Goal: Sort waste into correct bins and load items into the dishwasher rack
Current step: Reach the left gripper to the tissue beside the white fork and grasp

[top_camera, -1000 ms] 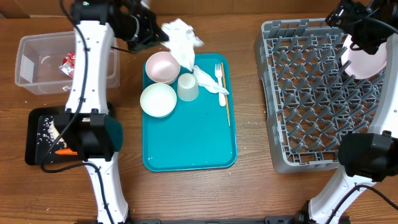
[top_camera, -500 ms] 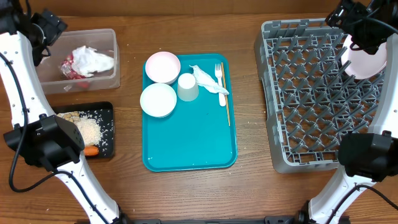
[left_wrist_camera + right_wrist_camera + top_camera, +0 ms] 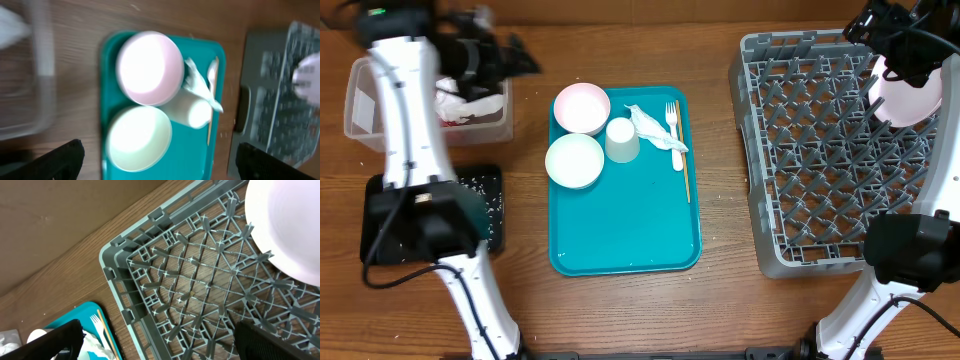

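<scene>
My left gripper point(image 3: 518, 57) hangs open and empty at the right end of the clear tub point(image 3: 360, 100), which holds white napkins point(image 3: 455, 100) and a red wrapper. In the left wrist view its jaws point(image 3: 159, 150) stand wide above the teal tray point(image 3: 220, 55), over a pink bowl point(image 3: 149, 67), a white bowl point(image 3: 139, 137), a cup point(image 3: 197, 112), a napkin point(image 3: 200, 85) and a fork point(image 3: 212, 75). A wooden stick point(image 3: 684, 165) lies beside the fork. The plate point(image 3: 910, 95) stands in the grey rack point(image 3: 820, 200). My right gripper point(image 3: 892, 55) is open beside it point(image 3: 157, 330).
The black tray point(image 3: 492, 205) with pale grains lies at the front left, mostly hidden by the left arm's base. The right arm's base covers the rack's front right corner. Bare wood lies between the teal tray point(image 3: 630, 230) and the rack.
One second ago the left gripper held a napkin near the teal tray; the napkin now lies in the tub. The open left gripper has swung from the far left back toward the tray. Right arm still.
</scene>
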### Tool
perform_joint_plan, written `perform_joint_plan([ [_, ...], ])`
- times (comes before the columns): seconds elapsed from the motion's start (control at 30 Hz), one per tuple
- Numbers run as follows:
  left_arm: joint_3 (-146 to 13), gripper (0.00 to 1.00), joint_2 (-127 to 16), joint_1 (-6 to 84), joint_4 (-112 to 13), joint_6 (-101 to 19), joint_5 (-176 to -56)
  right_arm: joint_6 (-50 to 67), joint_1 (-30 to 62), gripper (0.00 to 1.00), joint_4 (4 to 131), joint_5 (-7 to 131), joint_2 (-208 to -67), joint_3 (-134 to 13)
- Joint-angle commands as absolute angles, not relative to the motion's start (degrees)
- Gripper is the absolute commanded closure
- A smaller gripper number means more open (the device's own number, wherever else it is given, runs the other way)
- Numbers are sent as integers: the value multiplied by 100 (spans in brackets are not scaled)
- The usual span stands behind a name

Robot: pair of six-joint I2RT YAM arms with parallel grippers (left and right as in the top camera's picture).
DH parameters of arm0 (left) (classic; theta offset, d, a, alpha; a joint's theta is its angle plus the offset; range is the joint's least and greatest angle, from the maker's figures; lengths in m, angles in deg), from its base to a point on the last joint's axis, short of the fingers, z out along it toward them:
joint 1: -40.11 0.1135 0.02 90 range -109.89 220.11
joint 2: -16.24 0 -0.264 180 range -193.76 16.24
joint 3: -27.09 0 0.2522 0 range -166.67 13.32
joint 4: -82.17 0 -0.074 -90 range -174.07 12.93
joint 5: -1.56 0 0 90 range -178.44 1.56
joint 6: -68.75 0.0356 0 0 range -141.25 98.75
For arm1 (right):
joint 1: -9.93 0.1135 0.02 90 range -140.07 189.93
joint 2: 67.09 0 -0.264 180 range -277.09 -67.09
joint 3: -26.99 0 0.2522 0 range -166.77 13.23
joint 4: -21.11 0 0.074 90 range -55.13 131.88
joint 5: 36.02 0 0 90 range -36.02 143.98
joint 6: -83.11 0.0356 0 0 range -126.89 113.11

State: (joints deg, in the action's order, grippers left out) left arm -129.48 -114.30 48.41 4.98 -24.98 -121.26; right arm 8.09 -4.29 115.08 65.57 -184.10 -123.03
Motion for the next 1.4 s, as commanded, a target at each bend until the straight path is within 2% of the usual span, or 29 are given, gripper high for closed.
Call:
perform_joint_plan([
  [0.0, -12928, 1, -11415, 3829, 612, -2104, -11933, 816, -440, 0, 11486, 6538, -18423, -12332],
  [0.17, -12928, 2, -11425, 2163, 481, -2423, -10764, 816, -440, 0, 11486, 6538, -18423, -12332],
  [0.3, -12928, 9, -11528, 1197, 177, -3802, -9387, 816, -440, 0, 11486, 6538, -18423, -12332],
  [0.33, -12928, 12, -11637, 854, -39, -4635, -9116, 816, -440, 0, 11486, 6538, -18423, -12332],
  [0.47, -12926, 9, -11941, 546, -599, -6574, -9094, 816, -440, 0, 11486, 6538, -18423, -12332],
  [0.57, -12926, 5, -12230, 631, -868, -8115, -9284, 816, -440, 0, 11486, 6538, -18423, -12332],
  [0.7, -12926, 0, -12599, 832, -1008, -9529, -9750, 816, -440, 0, 11486, 6538, -18423, -12332],
  [0.87, -12926, 3, -12809, 915, -1218, -9730, -9726, 816, -440, 0, 11486, 6538, -18423, -12332],
  [0.97, -12926, 10, -12923, 913, -1209, -9920, -9732, 816, -440, 0, 11486, 6538, -18423, -12332],
  [1.37, -12924, 11, -13268, 865, -1067, -9973, -9791, 816, -440, 0, 11486, 6538, -18423, -12332],
])
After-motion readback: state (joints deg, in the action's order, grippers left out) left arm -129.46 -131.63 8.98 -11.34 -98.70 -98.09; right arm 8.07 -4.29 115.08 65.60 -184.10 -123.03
